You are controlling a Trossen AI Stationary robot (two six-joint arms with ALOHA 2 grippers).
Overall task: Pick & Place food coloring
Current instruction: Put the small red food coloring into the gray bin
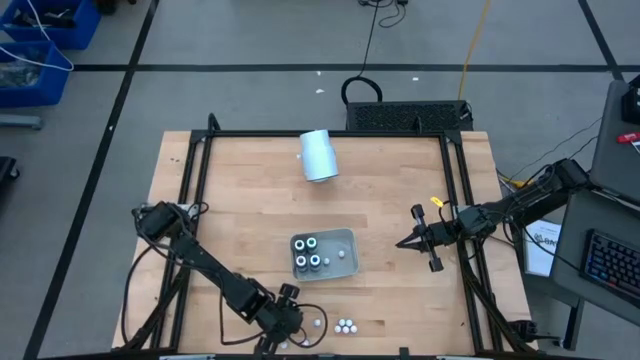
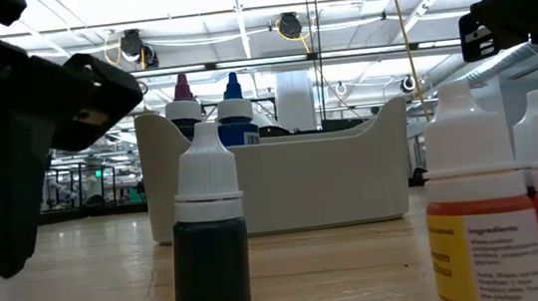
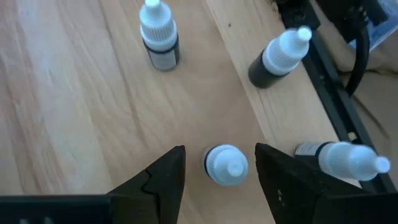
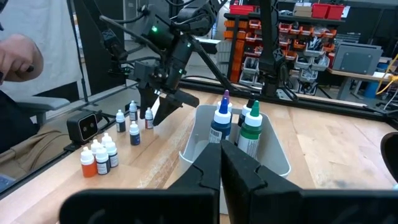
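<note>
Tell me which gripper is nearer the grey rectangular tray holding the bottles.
Hard to call from above; the right looks marginally nearer. The right gripper hovers beside the grey rectangular tray, fingers shut. The left gripper sits at the table's near edge, open around a small white-capped bottle.

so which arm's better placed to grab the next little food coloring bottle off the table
Left. The left gripper is open and already straddles a small white-capped bottle among the loose bottles near the table's front edge. The right gripper hangs shut beside the grey tray, well away from them.
</note>
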